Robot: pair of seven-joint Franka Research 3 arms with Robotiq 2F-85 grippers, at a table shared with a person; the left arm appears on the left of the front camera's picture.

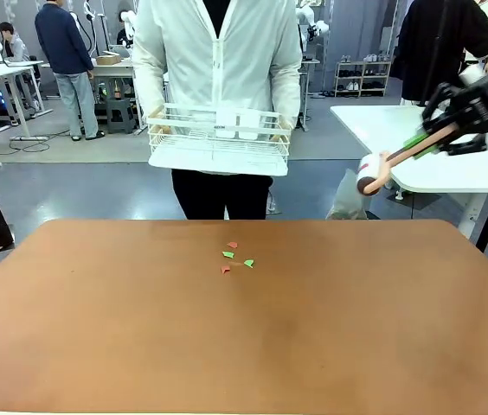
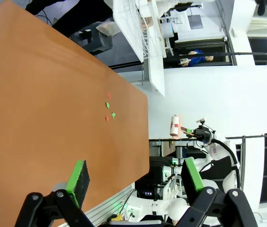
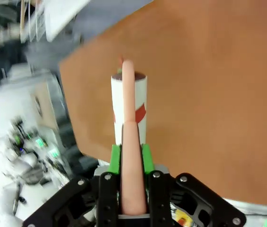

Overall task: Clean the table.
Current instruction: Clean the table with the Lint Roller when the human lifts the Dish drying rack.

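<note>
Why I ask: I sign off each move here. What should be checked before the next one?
1. Right gripper shut on the white lint roller with pale pink handle: ok.
2. Roller over the green and orange paper scraps: not ok; it hangs in the air beyond the far edge of the reddish-brown table, to the right.
3. Scraps grouped on the table, nothing beside them: ok.
4. Left gripper open, empty, away from the scraps: ok.
5. White wire rack held by the person, off the table: ok.
6. Roller sheet sticky: cannot tell.
</note>
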